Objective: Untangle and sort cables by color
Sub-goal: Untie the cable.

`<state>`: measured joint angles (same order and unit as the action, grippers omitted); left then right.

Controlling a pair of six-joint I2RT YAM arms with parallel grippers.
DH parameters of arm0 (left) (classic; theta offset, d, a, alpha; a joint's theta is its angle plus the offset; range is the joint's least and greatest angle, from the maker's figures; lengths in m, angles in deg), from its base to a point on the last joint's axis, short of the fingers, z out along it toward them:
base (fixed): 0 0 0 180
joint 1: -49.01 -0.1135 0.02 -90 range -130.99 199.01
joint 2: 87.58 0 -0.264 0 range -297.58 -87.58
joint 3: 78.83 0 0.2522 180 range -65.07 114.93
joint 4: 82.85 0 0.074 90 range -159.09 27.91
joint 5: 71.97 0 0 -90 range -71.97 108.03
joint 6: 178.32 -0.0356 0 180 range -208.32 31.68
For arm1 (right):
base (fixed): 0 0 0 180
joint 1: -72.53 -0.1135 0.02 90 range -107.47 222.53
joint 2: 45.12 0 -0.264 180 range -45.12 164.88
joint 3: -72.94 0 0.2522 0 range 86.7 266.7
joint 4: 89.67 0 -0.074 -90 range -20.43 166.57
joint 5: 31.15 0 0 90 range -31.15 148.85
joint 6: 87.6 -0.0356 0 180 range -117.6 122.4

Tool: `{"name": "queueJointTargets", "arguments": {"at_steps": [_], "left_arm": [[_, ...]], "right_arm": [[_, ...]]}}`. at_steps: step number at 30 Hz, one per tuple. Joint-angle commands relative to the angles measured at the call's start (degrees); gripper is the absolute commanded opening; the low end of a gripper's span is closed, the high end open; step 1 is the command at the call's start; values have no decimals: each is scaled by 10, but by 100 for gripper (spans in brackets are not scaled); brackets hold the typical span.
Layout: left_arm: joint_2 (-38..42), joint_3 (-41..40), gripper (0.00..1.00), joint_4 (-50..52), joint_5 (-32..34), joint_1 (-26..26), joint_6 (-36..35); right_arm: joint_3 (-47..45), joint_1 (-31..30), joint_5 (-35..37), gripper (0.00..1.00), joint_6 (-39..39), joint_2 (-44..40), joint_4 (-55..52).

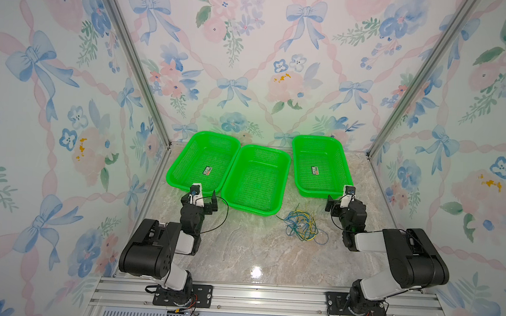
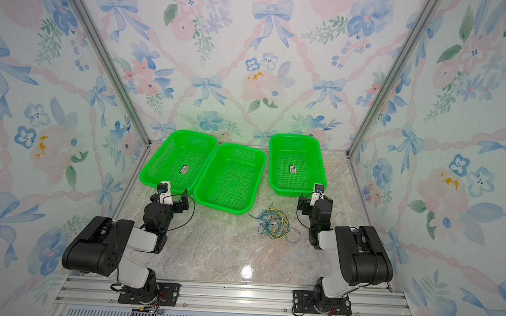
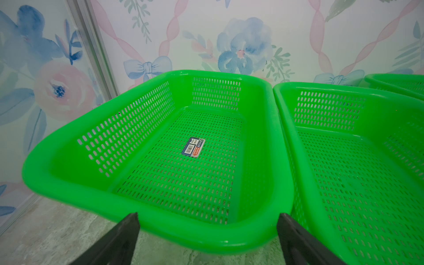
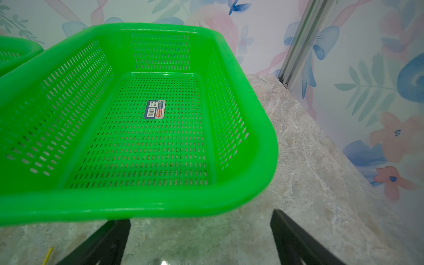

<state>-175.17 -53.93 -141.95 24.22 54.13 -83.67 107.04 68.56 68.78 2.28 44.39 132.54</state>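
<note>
The cables [image 1: 301,226] [image 2: 273,225] lie as one loose tangle of thin yellow, blue and dark green wires on the marble tabletop, in front of the gap between the middle and right baskets. My left gripper [image 1: 199,195] [image 2: 169,193] is open just short of the left basket's near rim, holding nothing. In the left wrist view the left gripper [image 3: 207,216] spans that rim. My right gripper [image 1: 344,199] [image 2: 315,199] [image 4: 200,218] is open and bare by the right basket's near corner, right of the tangle. One yellow cable end [image 4: 47,254] shows beside it.
Three green mesh baskets stand at the back: left basket [image 1: 214,134] [image 3: 160,227], middle basket [image 1: 259,147] [image 3: 284,103], right basket [image 1: 315,137] [image 4: 137,204]. Flowered walls close three sides. A black arm cable [image 1: 226,210] loops beside the left wrist.
</note>
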Motion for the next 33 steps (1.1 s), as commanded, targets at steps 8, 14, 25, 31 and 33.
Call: {"name": "queueJointTargets", "arguments": {"at_steps": [8,14,25,31,33], "left_arm": [[86,-21,98,19,20,9,-18],[268,35,98,289,27,52,24],[407,176,98,586,-55,82,341],[395,216,98,615,-171,146,289],[382,227,98,628,-160,193,255]], "right_arm": [[-54,21,9,99,-28,-94,29],[71,22,25,99,-122,-312,-349],[199,-104,-67,95,-265,-363,-794],[211,-214,-72,87,-278,-262,-907],[204,-231,-76,86,-282,-246,-908]]}}
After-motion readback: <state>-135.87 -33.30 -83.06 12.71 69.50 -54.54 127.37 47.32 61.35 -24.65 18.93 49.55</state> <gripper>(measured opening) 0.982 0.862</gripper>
